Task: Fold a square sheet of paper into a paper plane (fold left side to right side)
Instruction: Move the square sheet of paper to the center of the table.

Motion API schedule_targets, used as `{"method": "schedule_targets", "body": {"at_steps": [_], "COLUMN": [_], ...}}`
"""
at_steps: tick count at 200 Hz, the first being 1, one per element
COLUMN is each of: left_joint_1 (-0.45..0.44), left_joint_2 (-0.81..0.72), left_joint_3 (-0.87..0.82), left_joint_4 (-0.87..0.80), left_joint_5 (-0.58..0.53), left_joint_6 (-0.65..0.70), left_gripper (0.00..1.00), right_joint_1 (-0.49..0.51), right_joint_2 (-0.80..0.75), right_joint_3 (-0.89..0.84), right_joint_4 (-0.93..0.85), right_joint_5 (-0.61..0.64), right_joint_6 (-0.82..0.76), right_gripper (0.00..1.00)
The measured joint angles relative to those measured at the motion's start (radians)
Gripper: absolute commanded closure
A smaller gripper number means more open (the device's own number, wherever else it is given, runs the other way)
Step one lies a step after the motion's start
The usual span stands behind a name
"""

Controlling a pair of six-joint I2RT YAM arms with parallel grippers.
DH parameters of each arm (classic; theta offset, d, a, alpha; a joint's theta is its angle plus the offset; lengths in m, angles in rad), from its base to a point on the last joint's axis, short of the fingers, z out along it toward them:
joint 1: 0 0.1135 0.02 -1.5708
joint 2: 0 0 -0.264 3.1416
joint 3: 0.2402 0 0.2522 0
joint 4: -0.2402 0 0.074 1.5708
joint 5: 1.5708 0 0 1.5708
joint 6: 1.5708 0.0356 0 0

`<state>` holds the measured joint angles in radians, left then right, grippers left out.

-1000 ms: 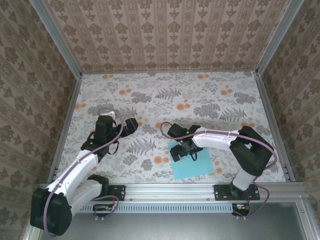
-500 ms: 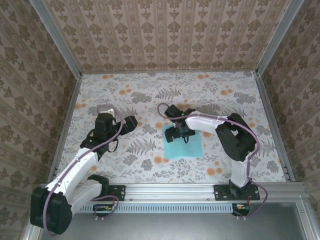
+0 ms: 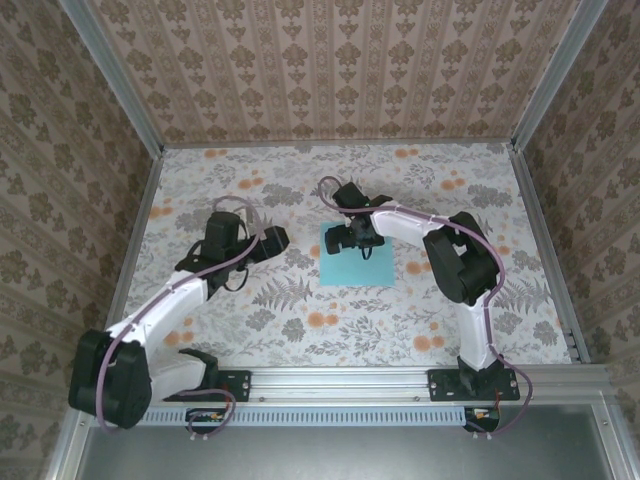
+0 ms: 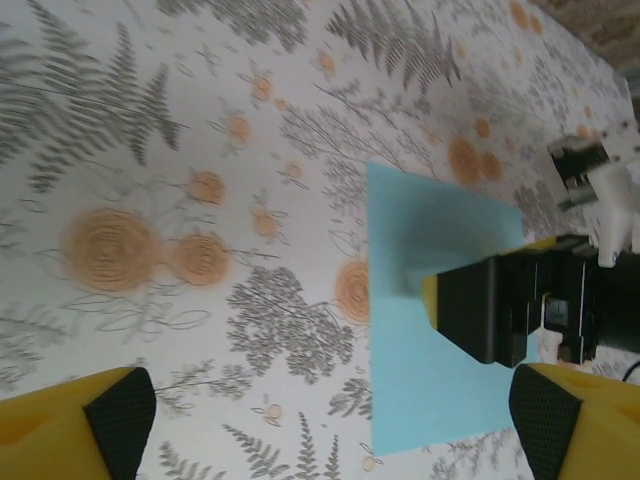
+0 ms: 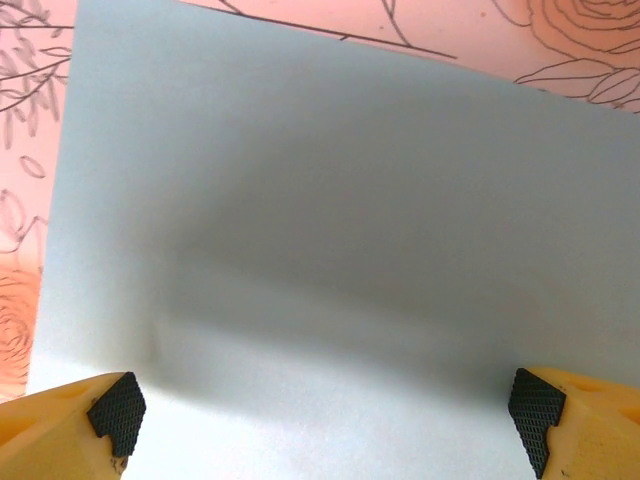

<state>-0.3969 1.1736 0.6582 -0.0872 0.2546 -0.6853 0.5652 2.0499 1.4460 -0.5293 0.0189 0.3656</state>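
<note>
The square sheet of paper (image 3: 356, 268) is cyan-blue and lies flat and uncreased on the floral tabletop near the middle. No paper plane is in view. My right gripper (image 3: 352, 238) is open and stands over the sheet's far edge. Its fingertips are spread wide just above or on the paper (image 5: 340, 200), which looks pale grey in the right wrist view (image 5: 325, 410). My left gripper (image 3: 275, 240) is open and empty, a little to the left of the sheet. The left wrist view (image 4: 330, 440) takes in the paper (image 4: 415, 390) and the right gripper's black finger (image 4: 490, 310) on it.
The floral tabletop (image 3: 300, 190) is fenced by aluminium rails, with patterned walls (image 3: 330, 70) behind and at the sides. Both arm bases sit on the near rail (image 3: 340, 382). The right arm's elbow (image 3: 460, 255) rises to the right of the sheet.
The right gripper has slid the sheet from near the front rail to the middle of the table. The left gripper has moved right, closer to the sheet.
</note>
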Motion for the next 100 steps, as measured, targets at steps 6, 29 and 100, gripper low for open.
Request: {"method": "schedule_targets", "body": {"at_steps": [6,29,100], "left_joint_1": [-0.01,-0.049,-0.198], "left_joint_2": [0.026,0.136,0.499], "left_joint_3": [0.009,0.063,0.238], "left_joint_4": [0.007,0.024,0.118], "left_joint_5": [0.015,0.073,0.22], "left_joint_6": [-0.003,-0.019,-0.09], "left_gripper": [0.13,0.25,0.46], "right_joint_1": [-0.004,-0.026,-0.167], "right_joint_2": [-0.013,-0.091,-0.13], "right_joint_3": [-0.009,-0.051,-0.088], "right_joint_4": [0.006,0.009,0.014], "right_joint_5": [-0.003,-0.013,-0.005], "right_joint_6": [-0.001,-0.008,-0.031], "right_gripper": [0.0,0.0,0.0]}}
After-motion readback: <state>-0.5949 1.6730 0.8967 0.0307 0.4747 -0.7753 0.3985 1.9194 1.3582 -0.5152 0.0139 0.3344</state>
